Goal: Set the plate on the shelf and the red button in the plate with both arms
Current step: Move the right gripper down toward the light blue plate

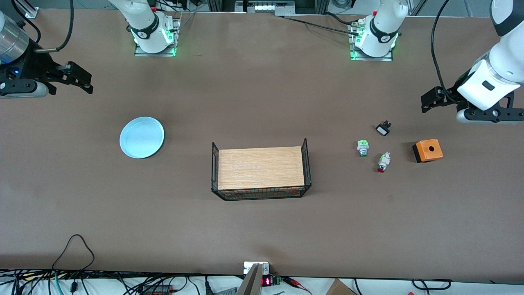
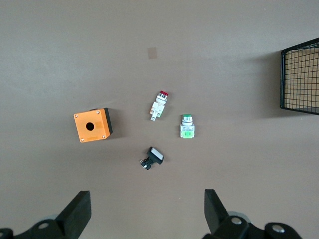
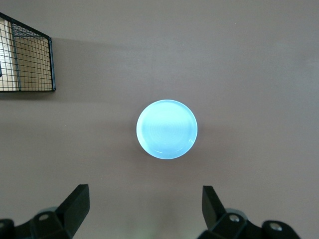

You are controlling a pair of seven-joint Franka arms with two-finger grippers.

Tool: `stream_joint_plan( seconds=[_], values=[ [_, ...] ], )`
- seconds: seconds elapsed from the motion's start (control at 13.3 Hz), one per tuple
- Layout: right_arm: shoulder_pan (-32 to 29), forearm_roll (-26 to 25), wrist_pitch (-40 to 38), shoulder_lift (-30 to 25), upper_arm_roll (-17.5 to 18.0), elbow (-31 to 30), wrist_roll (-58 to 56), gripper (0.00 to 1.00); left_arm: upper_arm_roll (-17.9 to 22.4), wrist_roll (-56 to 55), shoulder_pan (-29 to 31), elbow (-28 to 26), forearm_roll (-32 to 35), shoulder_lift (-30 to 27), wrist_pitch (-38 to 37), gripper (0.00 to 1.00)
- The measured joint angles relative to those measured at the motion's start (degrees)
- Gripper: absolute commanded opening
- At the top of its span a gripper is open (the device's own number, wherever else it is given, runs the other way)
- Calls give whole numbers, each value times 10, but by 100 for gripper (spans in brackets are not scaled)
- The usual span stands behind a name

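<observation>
The pale light-blue plate (image 1: 141, 137) lies flat on the brown table toward the right arm's end; it also shows in the right wrist view (image 3: 167, 129). The red button (image 1: 383, 162) lies on its side toward the left arm's end, and shows in the left wrist view (image 2: 159, 104). My left gripper (image 1: 430, 101) hangs open and empty in the air above the table beside the buttons; its own view (image 2: 147, 205) shows the jaws wide apart. My right gripper (image 1: 83, 78) hangs open and empty above the table beside the plate, jaws wide apart in its own view (image 3: 145, 196).
A black wire basket (image 1: 262, 192) with a wooden floor stands mid-table. A green-capped button (image 1: 362, 148), a small black-and-white switch (image 1: 383, 129) and an orange box (image 1: 428, 150) with a hole lie around the red button. Cables run along the table's near edge.
</observation>
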Motion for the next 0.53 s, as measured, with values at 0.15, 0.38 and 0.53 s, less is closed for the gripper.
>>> stream_joint_plan(
  seconds=[0.15,0.38,0.53],
  values=[
    [0,0,-1,0,0,0,4,100,0,0,0,0,0,0,0,100],
    [1,0,-2,1,0,0,7,100,0,0,0,0,0,1,0,100],
    [2,0,-5,1,0,-3,7,100,0,0,0,1,0,2,0,100]
  ],
)
